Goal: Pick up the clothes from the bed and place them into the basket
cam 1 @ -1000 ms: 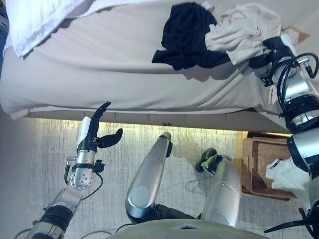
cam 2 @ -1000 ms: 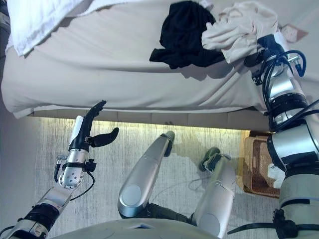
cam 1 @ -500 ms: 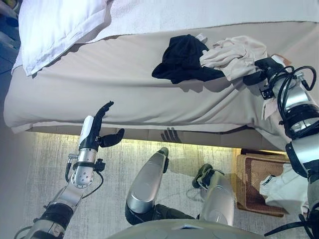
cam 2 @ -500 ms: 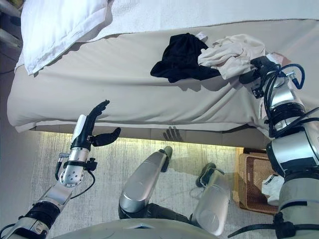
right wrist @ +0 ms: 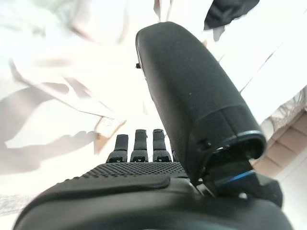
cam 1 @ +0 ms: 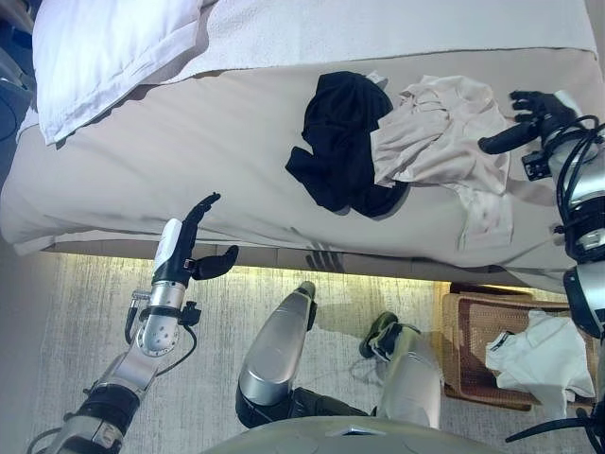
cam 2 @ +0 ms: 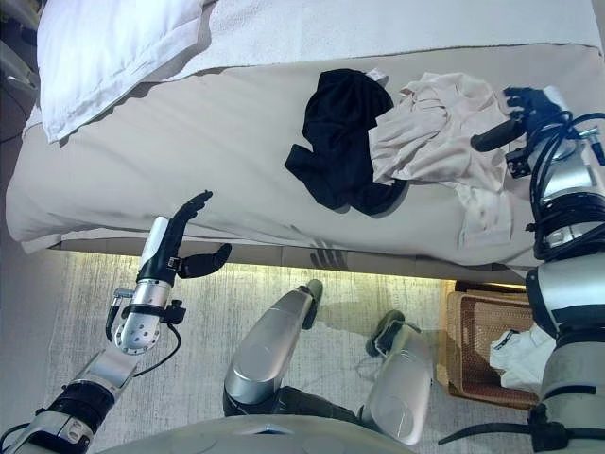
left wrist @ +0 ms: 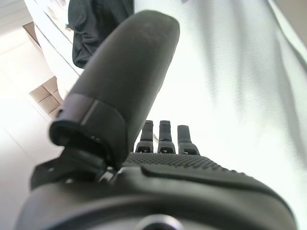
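Two garments on the bed [cam 1: 189,142], near its right side: a black garment [cam 1: 342,142] and a beige garment [cam 1: 437,142], the beige one overlapping the black one's right edge and trailing down toward the bed's front edge.

Right robot hand [cam 1: 529,118] now open, fingers spread and thumb out, just beside the beige garment's right edge and holding nothing. Half a second ago pressed into that garment, which was bunched up against the hand; now spread wider and flatter across the mattress. Looks like a grasp let go, or a pull that slipped off. Not possible to tell which.

Left robot hand [cam 1: 184,255] open too, fingers straight, raised in front of the bed's front edge, well apart from both garments, much as before.

Basket [cam 1: 477,336] on the floor at the right, below the bed's corner, with a white garment [cam 1: 534,355] already lying in it and hanging over its rim.

Meaning for the task: both bed garments not yet picked up, so a fresh grasp of the beige garment probably needed, likely at a thicker fold.
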You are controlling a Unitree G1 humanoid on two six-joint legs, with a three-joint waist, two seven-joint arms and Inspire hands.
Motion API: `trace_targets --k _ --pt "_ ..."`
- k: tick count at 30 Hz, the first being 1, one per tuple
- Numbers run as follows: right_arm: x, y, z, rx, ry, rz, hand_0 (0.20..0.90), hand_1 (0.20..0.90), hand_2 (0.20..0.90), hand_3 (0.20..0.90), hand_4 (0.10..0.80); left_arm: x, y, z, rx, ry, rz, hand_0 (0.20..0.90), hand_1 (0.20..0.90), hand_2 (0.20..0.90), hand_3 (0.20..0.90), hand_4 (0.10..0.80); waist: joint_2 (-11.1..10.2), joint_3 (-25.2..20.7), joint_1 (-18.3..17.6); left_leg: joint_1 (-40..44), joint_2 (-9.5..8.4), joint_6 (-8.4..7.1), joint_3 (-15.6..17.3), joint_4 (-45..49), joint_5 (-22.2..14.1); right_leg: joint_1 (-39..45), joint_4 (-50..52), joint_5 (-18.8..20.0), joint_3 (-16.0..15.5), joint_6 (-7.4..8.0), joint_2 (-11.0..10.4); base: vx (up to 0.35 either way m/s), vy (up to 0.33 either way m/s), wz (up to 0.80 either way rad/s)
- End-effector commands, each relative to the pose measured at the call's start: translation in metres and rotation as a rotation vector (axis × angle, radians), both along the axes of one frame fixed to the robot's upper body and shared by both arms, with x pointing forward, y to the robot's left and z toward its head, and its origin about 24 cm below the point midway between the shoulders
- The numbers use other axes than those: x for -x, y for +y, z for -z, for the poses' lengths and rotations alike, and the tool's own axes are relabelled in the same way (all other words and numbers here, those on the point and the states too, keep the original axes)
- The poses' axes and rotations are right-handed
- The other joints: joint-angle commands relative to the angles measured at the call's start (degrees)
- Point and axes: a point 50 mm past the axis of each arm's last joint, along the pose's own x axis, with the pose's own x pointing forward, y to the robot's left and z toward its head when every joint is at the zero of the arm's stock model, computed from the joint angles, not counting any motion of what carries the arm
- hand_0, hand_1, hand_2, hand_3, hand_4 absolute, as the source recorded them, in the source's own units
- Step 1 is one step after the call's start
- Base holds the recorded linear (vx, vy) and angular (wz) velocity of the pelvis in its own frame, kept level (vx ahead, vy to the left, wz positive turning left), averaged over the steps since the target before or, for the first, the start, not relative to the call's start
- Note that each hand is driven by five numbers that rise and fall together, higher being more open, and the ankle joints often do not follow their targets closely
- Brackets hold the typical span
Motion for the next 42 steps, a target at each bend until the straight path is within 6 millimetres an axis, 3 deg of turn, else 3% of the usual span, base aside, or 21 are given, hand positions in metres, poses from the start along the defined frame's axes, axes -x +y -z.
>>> trace_targets --k 1,6,7,13,25,35,40,41,42 --pt "0.006 -0.001 -0.062 0.108 -0.221 -0.005 0.900 0.900 0.900 0.900 0.800 0.007 0.015 -0.016 -0.025 -0.096 -0.021 0.900 0.900 0.900 0.900 0.800 -2.56 -4.38 -0.50 -3.53 -0.86 0.73 0.42 0.52 -0.20 3.71 1.37 -2.75 -3.27 -4.35 4.18 0.031 0.008 0.04" --pt "0.008 0.002 -0.073 0.161 -0.311 0.013 0.900 0.900 0.900 0.900 0.800 0.009 0.014 -0.016 -0.024 -0.095 -0.014 0.900 0.900 0.900 0.900 0.800 -2.59 -4.05 -0.32 -3.51 -0.91 0.84 0.36 1.10 -0.58 3.94 1.83 -3.00 -3.53 -4.43 4.06 0.056 -0.011 0.03" --pt "0.008 0.004 -0.076 0.166 -0.334 0.018 0.900 0.900 0.900 0.900 0.800 0.009 0.013 -0.015 -0.022 -0.095 -0.014 0.900 0.900 0.900 0.900 0.800 -2.67 -3.89 -0.26 -3.26 -1.06 0.69 0.15 2.31 -2.58 4.02 3.05 -4.74 -2.76 -4.01 4.15 0.105 -0.027 0.02" --pt "0.007 0.009 -0.083 0.216 -0.371 0.044 0.900 0.900 0.900 0.900 0.800 0.010 0.008 -0.014 -0.011 -0.102 -0.010 0.900 0.900 0.900 0.900 0.800 -1.65 -2.75 0.03 -6.17 -2.18 1.01 0.40 5.75 -3.67 1.00 7.40 -6.30 -2.77 -4.46 3.33 0.018 0.000 0.02" --pt "0.000 0.028 -0.097 0.321 -0.387 0.044 0.900 0.900 0.900 0.900 0.800 0.014 -0.002 -0.028 0.028 -0.199 0.019 0.900 0.900 0.900 0.900 0.800 2.14 -2.74 1.32 -24.75 -4.73 2.61 0.66 16.07 -4.04 -20.09 20.39 -8.58 -2.23 -5.60 2.37 -0.072 -0.001 0.09" --pt "-0.006 0.043 -0.106 0.359 -0.393 0.026 0.900 0.900 0.900 0.900 0.800 0.011 -0.009 -0.045 0.064 -0.281 0.033 0.900 0.900 0.900 0.900 0.800 3.78 -2.74 2.60 -37.76 -4.58 3.89 0.68 23.48 -4.68 -33.47 26.93 -9.07 -1.55 -5.31 1.75 -0.084 -0.003 0.10" --pt "-0.007 0.051 -0.121 0.336 -0.456 0.048 0.900 0.900 0.900 0.900 0.800 0.010 -0.012 -0.050 0.084 -0.321 0.029 0.900 0.900 0.900 0.900 0.800 4.34 -2.74 2.96 -42.43 -4.18 3.95 1.43 24.43 -3.84 -37.81 28.04 -8.47 -1.76 -5.07 1.55 -0.077 0.006 0.07" --pt "-0.007 0.051 -0.123 0.335 -0.462 0.051 0.846 0.846 0.846 0.837 0.737 0.010 -0.013 -0.050 0.087 -0.325 0.028 0.900 0.900 0.900 0.900 0.800 4.33 -2.74 2.96 -42.79 -4.10 3.97 1.53 24.55 -3.84 -38.17 28.18 -8.47 -1.72 -5.04 1.51 -0.063 0.007 0.03" --pt "-0.006 0.050 -0.127 0.341 -0.466 0.061 0.547 0.547 0.547 0.488 0.388 0.010 -0.012 -0.050 0.091 -0.329 0.025 0.900 0.900 0.900 0.900 0.800 4.25 -2.74 3.00 -43.22 -4.01 3.94 1.58 24.93 -3.92 -38.54 28.44 -8.48 -1.64 -4.96 1.54 -0.045 -0.006 0.02"
